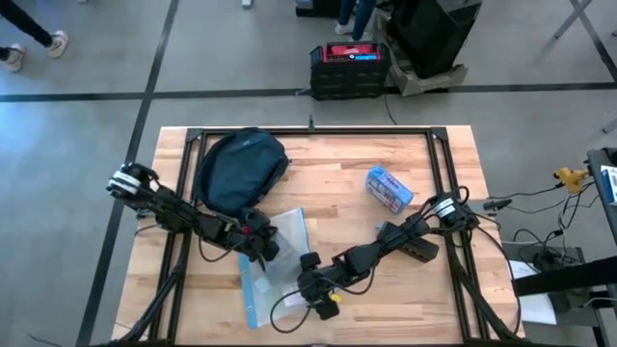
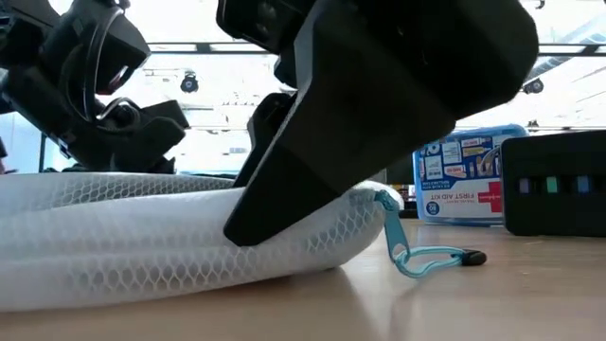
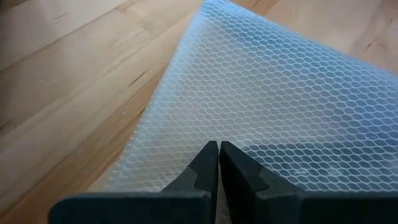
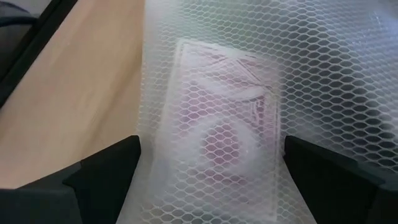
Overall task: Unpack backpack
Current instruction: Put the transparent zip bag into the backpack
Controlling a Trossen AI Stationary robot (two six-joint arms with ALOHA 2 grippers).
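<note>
Hovering at the near edge, the right gripper (image 1: 310, 286) spreads its fingers wide over the mesh zip bag (image 1: 273, 265); the left gripper (image 1: 262, 243), pinched together, rests on the bag. Beyond lies the backpack (image 1: 239, 170), at the table's (image 1: 337, 183) far left.

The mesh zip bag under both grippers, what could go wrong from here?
The left gripper is shut at the mesh zip bag's edge, while the right gripper stands open around the red-patterned item inside. If the right closes and lifts, the bag could stretch or tear between them. The slippery mesh might also slide out, dropping the item.
</note>
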